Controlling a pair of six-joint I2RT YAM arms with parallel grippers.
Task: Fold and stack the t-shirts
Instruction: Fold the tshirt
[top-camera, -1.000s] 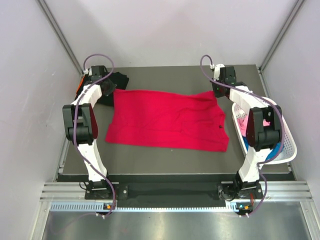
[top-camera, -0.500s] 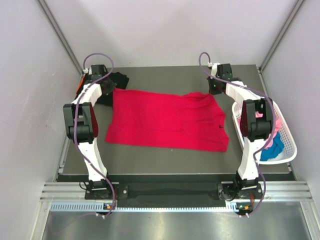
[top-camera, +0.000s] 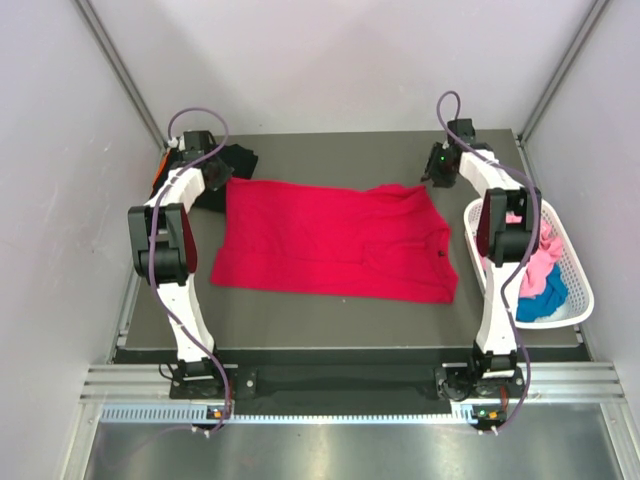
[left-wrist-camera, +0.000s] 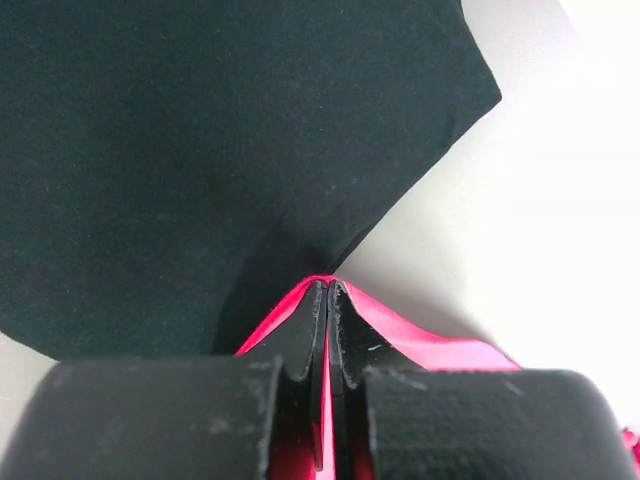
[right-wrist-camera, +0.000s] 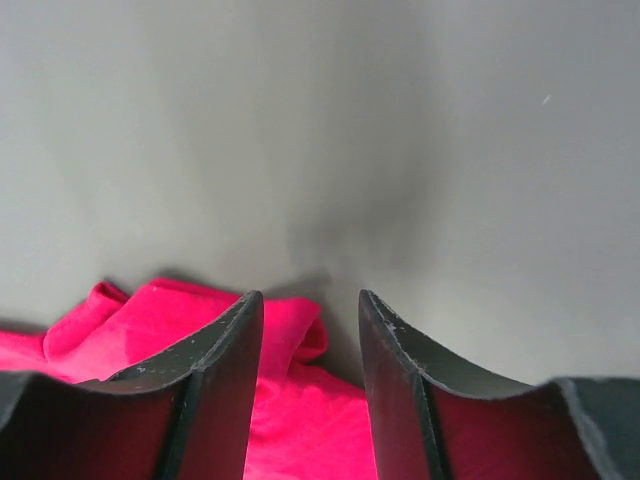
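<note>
A bright red t-shirt (top-camera: 330, 240) lies spread across the dark table. My left gripper (top-camera: 222, 183) is at its far left corner, shut on a fold of the red cloth (left-wrist-camera: 420, 335) that runs up between the fingertips (left-wrist-camera: 329, 285). A black t-shirt (top-camera: 240, 158) lies just behind that corner and fills the upper left of the left wrist view (left-wrist-camera: 200, 150). My right gripper (top-camera: 438, 178) hangs at the far right corner, open. In the right wrist view its fingers (right-wrist-camera: 310, 300) stand apart over the rumpled red corner (right-wrist-camera: 300, 420), with nothing between them.
A white lattice basket (top-camera: 580, 290) stands at the table's right edge, holding a pink t-shirt (top-camera: 540, 265) and a blue one (top-camera: 540, 300). The right arm reaches past the basket's inner side. Pale walls enclose the table on three sides.
My right gripper has opened and let go of the red shirt's far right corner, then drawn back slightly toward the far right. The left gripper has kept its grip and place.
</note>
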